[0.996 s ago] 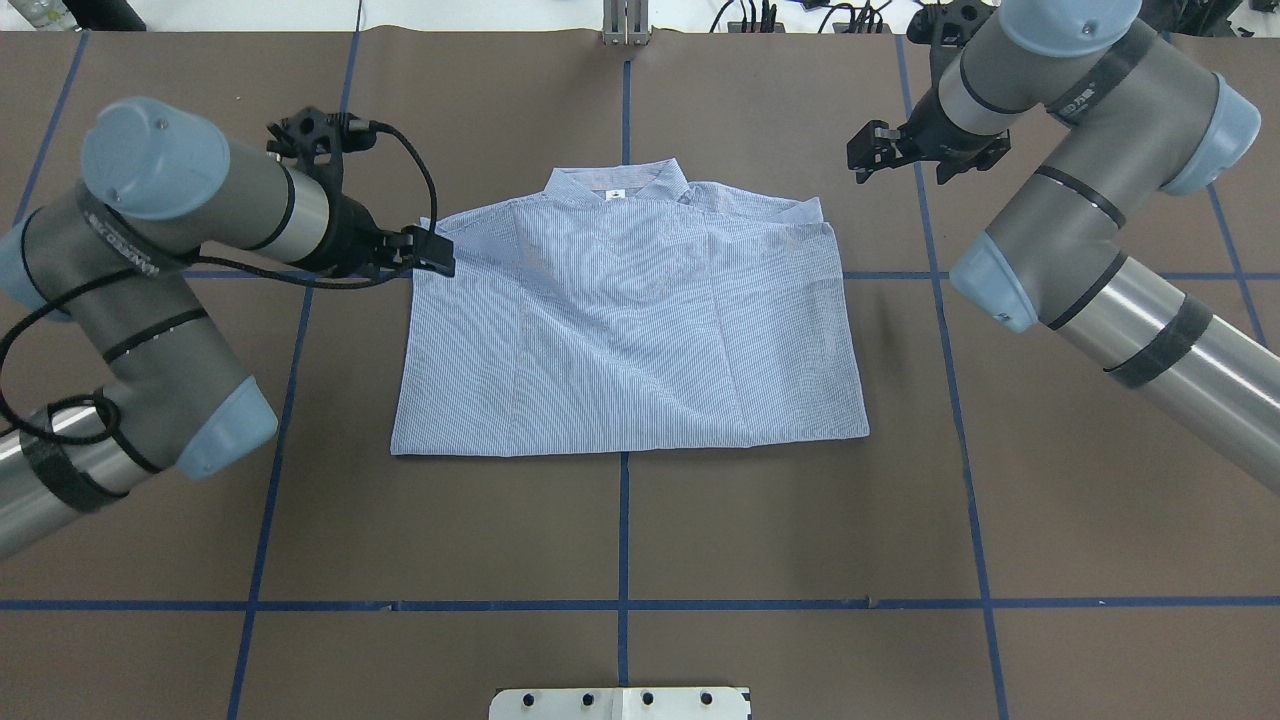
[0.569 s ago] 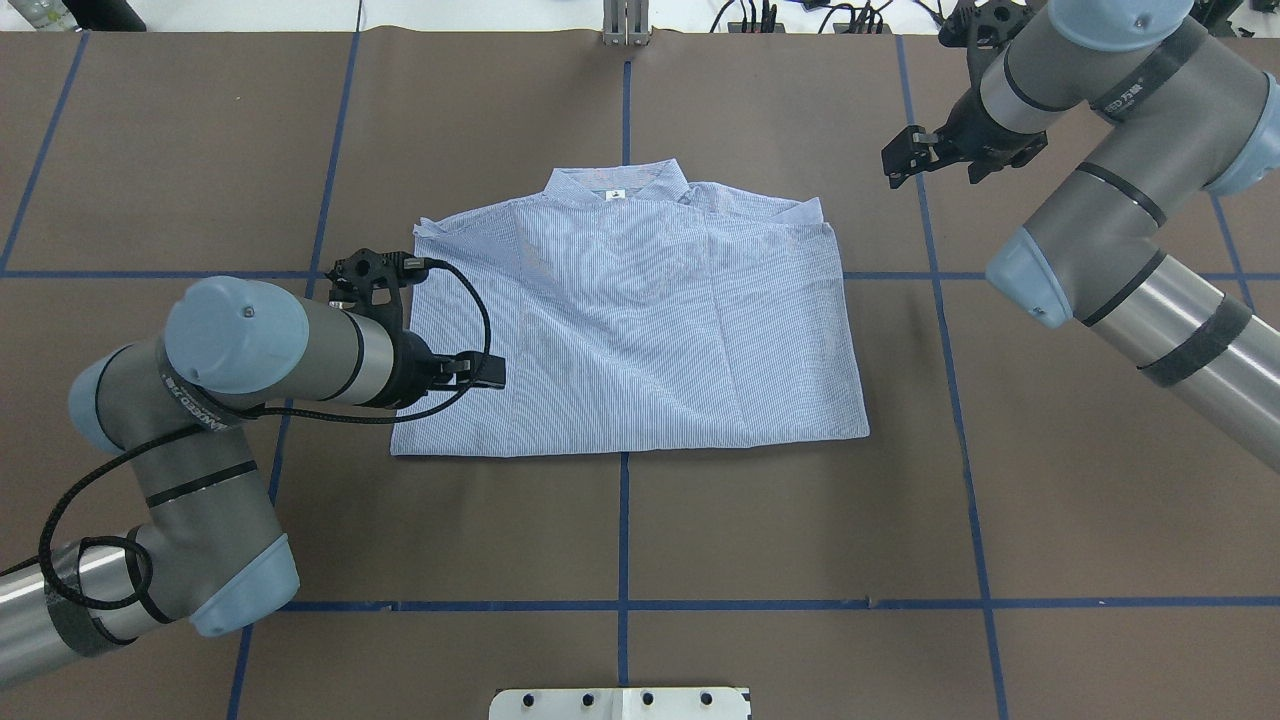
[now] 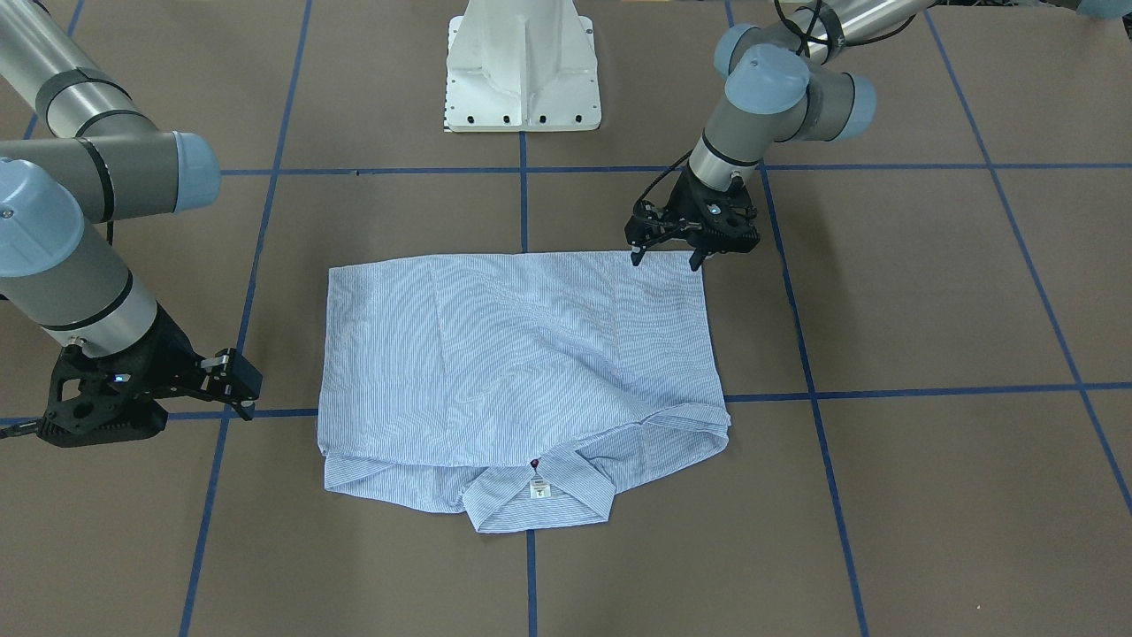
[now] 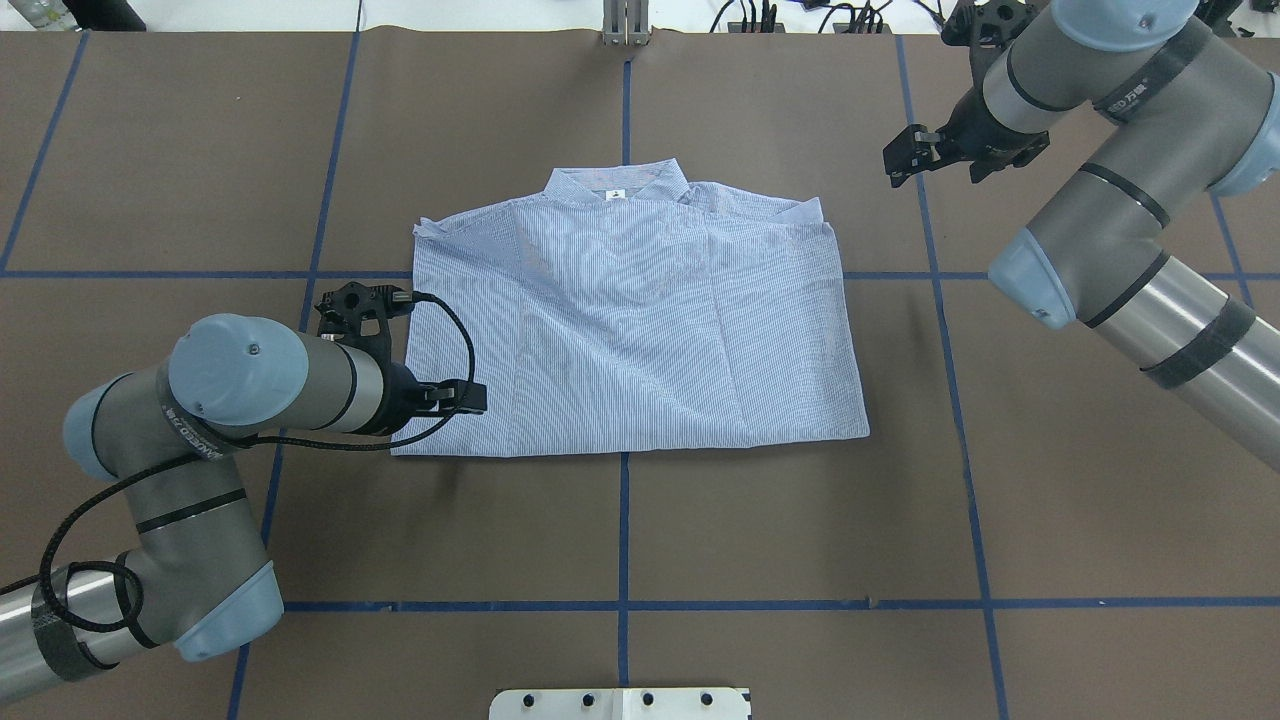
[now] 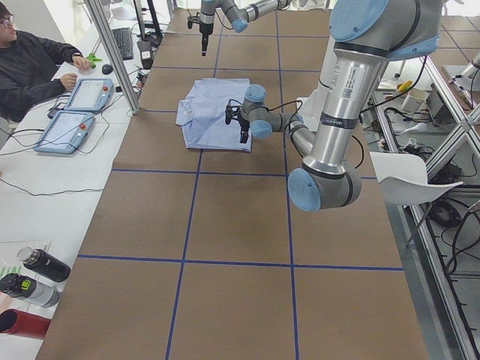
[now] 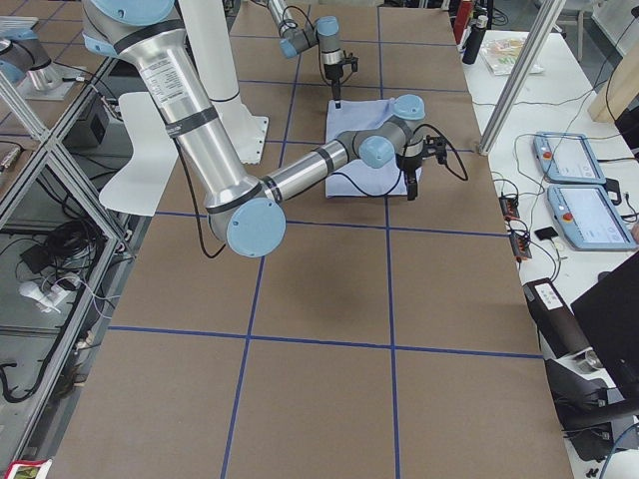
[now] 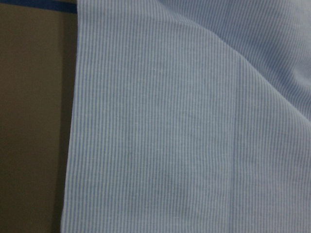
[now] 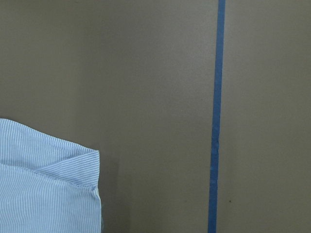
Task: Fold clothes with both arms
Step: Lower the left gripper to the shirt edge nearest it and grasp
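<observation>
One shirt [image 4: 630, 330]: light blue-white fine stripe, folded to a flat rectangle, centre frame, collar [image 4: 617, 183] and white label [image 4: 618, 194] toward top. Left arm [image 4: 250, 375] lower left, left gripper [image 4: 480, 398] spread over the shirt's lower-left corner. Right arm [image 4: 1110, 170] upper right, apart from the cloth.

Brown table [image 4: 760, 520] w/ blue tape grid [image 4: 622, 530]; operator desk [image 5: 37, 217].

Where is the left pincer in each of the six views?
Front-facing: left pincer right of centre, upper half.
Overhead: pincer left of centre.
Exterior left: pincer middle, upper half.
Exterior right: pincer top centre.
Left wrist: not in it.
Right wrist: not in it.
Landmark: the shirt, hem corner by it.
</observation>
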### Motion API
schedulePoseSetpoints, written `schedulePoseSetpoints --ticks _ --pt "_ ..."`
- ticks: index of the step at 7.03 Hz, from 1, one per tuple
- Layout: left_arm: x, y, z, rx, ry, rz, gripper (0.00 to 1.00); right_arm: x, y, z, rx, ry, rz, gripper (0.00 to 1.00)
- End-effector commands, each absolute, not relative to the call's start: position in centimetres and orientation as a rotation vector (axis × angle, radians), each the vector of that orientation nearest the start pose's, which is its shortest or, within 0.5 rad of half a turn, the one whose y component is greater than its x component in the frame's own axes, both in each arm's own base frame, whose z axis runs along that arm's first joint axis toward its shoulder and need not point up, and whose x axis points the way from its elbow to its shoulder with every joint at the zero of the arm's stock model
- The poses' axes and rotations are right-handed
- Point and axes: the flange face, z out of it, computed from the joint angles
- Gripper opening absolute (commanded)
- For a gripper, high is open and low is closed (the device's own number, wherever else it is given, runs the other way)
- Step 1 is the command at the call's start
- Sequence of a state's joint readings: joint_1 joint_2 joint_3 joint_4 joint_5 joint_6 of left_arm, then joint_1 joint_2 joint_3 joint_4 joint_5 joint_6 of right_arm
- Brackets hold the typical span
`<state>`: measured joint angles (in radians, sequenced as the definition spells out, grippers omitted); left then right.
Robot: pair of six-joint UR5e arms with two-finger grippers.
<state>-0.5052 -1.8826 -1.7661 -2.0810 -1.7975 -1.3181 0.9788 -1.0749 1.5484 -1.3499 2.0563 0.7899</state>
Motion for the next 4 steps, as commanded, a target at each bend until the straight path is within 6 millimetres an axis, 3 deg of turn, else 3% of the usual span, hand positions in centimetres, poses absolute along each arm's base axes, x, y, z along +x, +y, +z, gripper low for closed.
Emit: schedulePoseSetpoints --ticks 1,4 --pt "47.34 -38.75 36.44 0.171 0.984 -0.116 0.98 -30.95 -61.59 36.05 0.229 -0.792 0.019 1.0" --pt "47.32 -38.63 36.92 0.167 0.976 -0.116 0.98 -30.94 -61.6 36.05 0.23 -0.791 0.02 1.0"
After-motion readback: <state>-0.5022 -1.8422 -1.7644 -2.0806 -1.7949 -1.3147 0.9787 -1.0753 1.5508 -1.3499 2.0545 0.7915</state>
